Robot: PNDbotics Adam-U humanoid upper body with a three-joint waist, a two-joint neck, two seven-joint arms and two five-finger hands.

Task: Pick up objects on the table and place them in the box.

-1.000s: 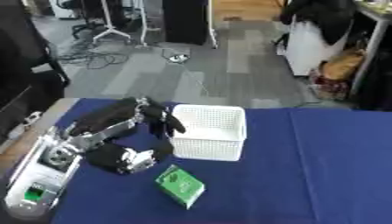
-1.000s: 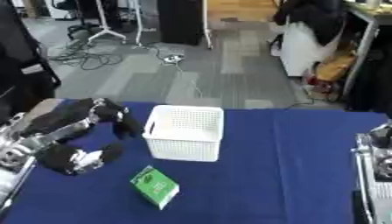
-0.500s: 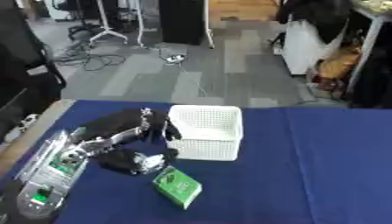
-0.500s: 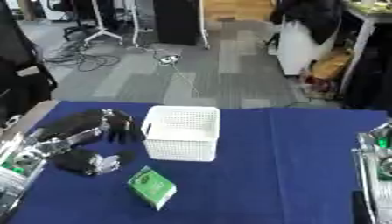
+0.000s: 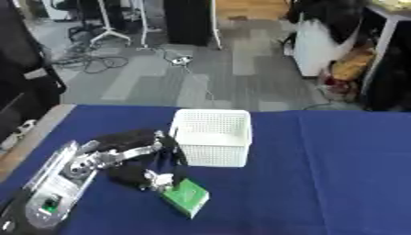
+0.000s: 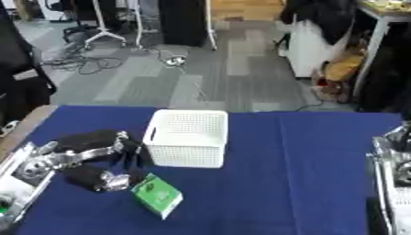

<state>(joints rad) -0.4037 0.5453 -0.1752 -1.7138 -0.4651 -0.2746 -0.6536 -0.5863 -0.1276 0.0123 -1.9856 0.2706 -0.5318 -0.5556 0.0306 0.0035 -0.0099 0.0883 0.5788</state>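
My left hand (image 5: 141, 158) is above the bench (image 5: 321, 174), just left of the white basket (image 5: 210, 143). Fingers are curled downward, thumb tip just beside the far-left corner of the green box (image 5: 186, 197) — looks like touching, but I cannot tell for sure. Nothing is clamped between fingers and thumb as far as I can see; whether the hand counts as closed or apart I cannot tell, since the black fingers blur into each other.

Green box: lies flat on the blue cloth, in front of the basket and slightly left of its near-left corner, turned askew to the basket's edges. Not lifted.

Basket: upright, open top, mesh walls, sitting mid-bench. No object visible inside. My fingers reach close to its left wall — touching or apart, unclear.

Left forearm (image 5: 60, 183) runs from the lower left corner up toward the basket, silver housing visible.

Right hand: not visible; only a piece of the right arm (image 6: 393, 170) shows at the right edge, well right of the basket.
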